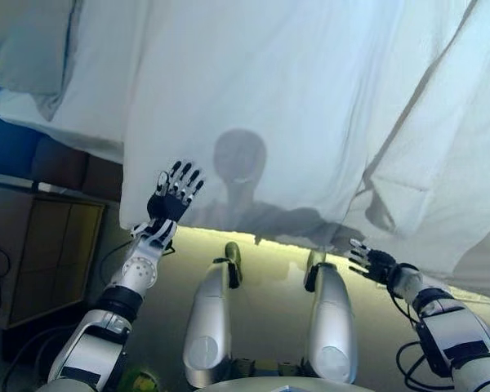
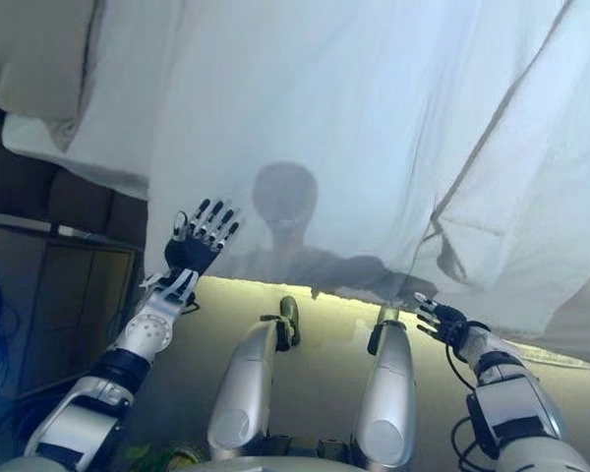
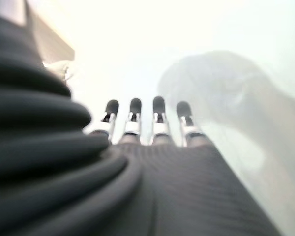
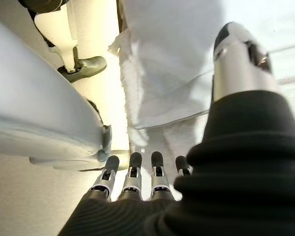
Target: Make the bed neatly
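Now, left eye view: we see the white duvet (image 1: pixel 294 106) covering the bed and hanging over its near edge, down toward the floor (image 1: pixel 269 278). Our left hand (image 1: pixel 173 196) is raised before the hanging part near its left corner, fingers straight and spread apart, holding nothing. We judge it is not pressing or smoothing the cloth.
Left eye view, left side: a pillow (image 1: pixel 24 45) lies at the far left corner of the bed, and a wooden nightstand (image 1: pixel 53 253) stands beside the bed, below it.
Right eye view: our right hand (image 2: pixel 442 320) is low, just at the hanging hem where the duvet folds and bunches. Its fingers are apart and nothing is clamped in them. The folded flap (image 2: pixel 501 236) on the right side is uneven, so we think this hand is there to take that edge next.
Left wrist view: the fingers (image 3: pixel 159 118) are straight in a row, before the bright cloth; whether they touch it we cannot tell.
Right wrist view: the fingers (image 4: pixel 132 174) are straight, pointing to the duvet hem (image 4: pixel 137 118), near it but not around it.
Task state: the bed is not yet neat, by our judgement.
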Robot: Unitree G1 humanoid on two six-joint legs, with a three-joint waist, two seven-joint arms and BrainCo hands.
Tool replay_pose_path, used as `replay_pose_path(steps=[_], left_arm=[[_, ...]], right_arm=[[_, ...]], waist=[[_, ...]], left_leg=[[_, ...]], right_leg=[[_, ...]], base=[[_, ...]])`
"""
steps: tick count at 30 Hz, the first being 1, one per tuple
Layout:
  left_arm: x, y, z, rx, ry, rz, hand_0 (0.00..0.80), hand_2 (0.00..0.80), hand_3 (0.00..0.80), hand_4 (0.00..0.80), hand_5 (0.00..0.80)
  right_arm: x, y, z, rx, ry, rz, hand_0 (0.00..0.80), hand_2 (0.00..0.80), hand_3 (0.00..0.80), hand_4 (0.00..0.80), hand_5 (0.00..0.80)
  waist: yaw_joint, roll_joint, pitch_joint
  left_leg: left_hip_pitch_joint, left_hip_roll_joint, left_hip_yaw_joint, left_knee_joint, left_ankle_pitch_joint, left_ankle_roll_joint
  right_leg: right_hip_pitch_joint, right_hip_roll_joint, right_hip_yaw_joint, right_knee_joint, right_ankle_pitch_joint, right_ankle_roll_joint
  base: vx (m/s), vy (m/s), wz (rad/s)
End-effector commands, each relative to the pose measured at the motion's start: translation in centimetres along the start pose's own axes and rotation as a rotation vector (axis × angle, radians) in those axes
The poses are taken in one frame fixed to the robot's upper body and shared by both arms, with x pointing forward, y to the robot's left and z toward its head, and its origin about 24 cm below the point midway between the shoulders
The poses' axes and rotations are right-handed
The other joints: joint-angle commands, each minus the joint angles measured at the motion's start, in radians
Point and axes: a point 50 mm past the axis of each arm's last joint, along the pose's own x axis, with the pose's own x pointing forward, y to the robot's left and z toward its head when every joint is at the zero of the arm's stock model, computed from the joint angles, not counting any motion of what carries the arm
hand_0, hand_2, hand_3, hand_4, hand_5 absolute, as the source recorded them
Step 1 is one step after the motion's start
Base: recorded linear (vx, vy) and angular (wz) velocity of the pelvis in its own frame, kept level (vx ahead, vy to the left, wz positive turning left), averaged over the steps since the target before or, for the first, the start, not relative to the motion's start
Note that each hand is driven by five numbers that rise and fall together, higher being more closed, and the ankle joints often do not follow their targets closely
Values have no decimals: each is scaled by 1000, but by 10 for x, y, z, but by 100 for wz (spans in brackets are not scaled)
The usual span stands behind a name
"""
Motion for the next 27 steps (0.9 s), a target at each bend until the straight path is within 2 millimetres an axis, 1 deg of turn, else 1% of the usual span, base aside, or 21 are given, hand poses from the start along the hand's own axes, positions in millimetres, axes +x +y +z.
replay_pose_path(steps=[1, 3, 5, 6, 7, 8, 10, 12, 14, 16, 19, 22, 26, 27], left_arm=[[-23, 33, 1, 36, 30, 155, 0, 0, 0, 0, 0], [-41, 53, -8, 38, 80, 245, 0, 0, 0, 0, 0], [-61, 72, -18, 29, 134, 347, 0, 0, 0, 0, 0], [-68, 78, -22, 22, 152, 380, 0, 0, 0, 0, 0], [-83, 89, -29, 5, 179, 447, 0, 0, 0, 0, 0], [-96, 98, -35, -10, 201, 497, 0, 0, 0, 0, 0], [-121, 110, -49, -38, 250, 579, 0, 0, 0, 0, 0], [-144, 119, -62, -52, 300, 650, 0, 0, 0, 0, 0], [-166, 124, -75, -60, 356, 710, 0, 0, 0, 0, 0], [-185, 127, -88, -12, 445, 774, 0, 0, 0, 0, 0], [-207, 130, -101, 114, 623, 822, 0, 0, 0, 0, 0], [-224, 129, -113, 198, 777, 819, 0, 0, 0, 0, 0], [-237, 123, -131, 141, 835, 857, 0, 0, 0, 0, 0], [-244, 120, -139, 109, 862, 876, 0, 0, 0, 0, 0]], right_arm=[[-7, -14, -27, -40, 38, 13, 0, 0, 0, 0, 0], [-11, -19, -48, -62, 93, 29, 0, 0, 0, 0, 0], [-14, -20, -69, -72, 151, 47, 0, 0, 0, 0, 0], [-15, -21, -76, -70, 169, 50, 0, 0, 0, 0, 0], [-18, -22, -89, -63, 207, 50, 0, 0, 0, 0, 0], [-20, -22, -101, -57, 234, 46, 0, 0, 0, 0, 0], [-24, -21, -125, -29, 283, 27, 0, 0, 0, 0, 0], [-28, -20, -143, 8, 317, 10, 0, 0, 0, 0, 0], [-32, -18, -159, 53, 340, -12, 0, 0, 0, 0, 0], [-33, -14, -170, 119, 338, -34, 0, 0, 0, 0, 0], [-35, -12, -179, 227, 319, -74, 0, 0, 0, 0, 0], [-38, -13, -187, 312, 318, -116, 0, 0, 0, 0, 0], [-43, -13, -201, 379, 364, -202, 0, 0, 0, 0, 0], [-47, -13, -210, 381, 402, -234, 0, 0, 0, 0, 0]], waist=[[-16, -55, -79], [-18, -67, -113], [-20, -76, -150], [-21, -78, -162], [-24, -81, -190], [-26, -83, -215], [-30, -82, -256], [-33, -80, -294], [-37, -78, -325], [-41, -75, -351], [-49, -70, -387], [-57, -61, -420], [-61, -53, -443], [-58, -55, -452]], left_leg=[[63, -47, 42, 3, -44, 25], [121, -48, 44, -33, -39, 22], [174, -48, 48, -66, -38, 22], [193, -49, 50, -78, -38, 22], [231, -50, 55, -103, -40, 21], [255, -52, 65, -139, -14, 28], [318, -54, 70, -196, -5, 29], [370, -56, 72, -257, 9, 26], [417, -59, 72, -325, 31, 22], [462, -63, 72, -393, 59, 15], [514, -63, 76, -495, 96, 7], [549, -61, 77, -579, 128, -3], [585, -60, 90, -643, 141, -8], [588, -59, 90, -645, 136, -10]], right_leg=[[105, 30, -92, -42, 12, -19], [168, 36, -96, -80, 7, -21], [226, 40, -101, -116, 3, -23], [246, 42, -103, -130, 3, -22], [285, 45, -106, -157, 2, -20], [309, 47, -115, -193, 26, -26], [365, 53, -118, -240, 31, -19], [411, 61, -120, -292, 42, -11], [448, 71, -121, -344, 63, -1], [480, 83, -123, -395, 92, 10], [520, 98, -120, -481, 132, 23], [549, 109, -107, -565, 174, 34], [586, 118, -114, -642, 202, 39], [596, 120, -119, -668, 211, 39]], base=[[186, -19, -3], [201, -14, -3], [181, -6, 3], [199, 5, 3], [162, 13, 0], [195, 20, -1], [194, 24, -4], [193, 21, -4], [130, 12, -2], [82, 11, 2], [68, 18, 0], [55, 31, -8], [51, 18, -9], [32, -10, -7]])
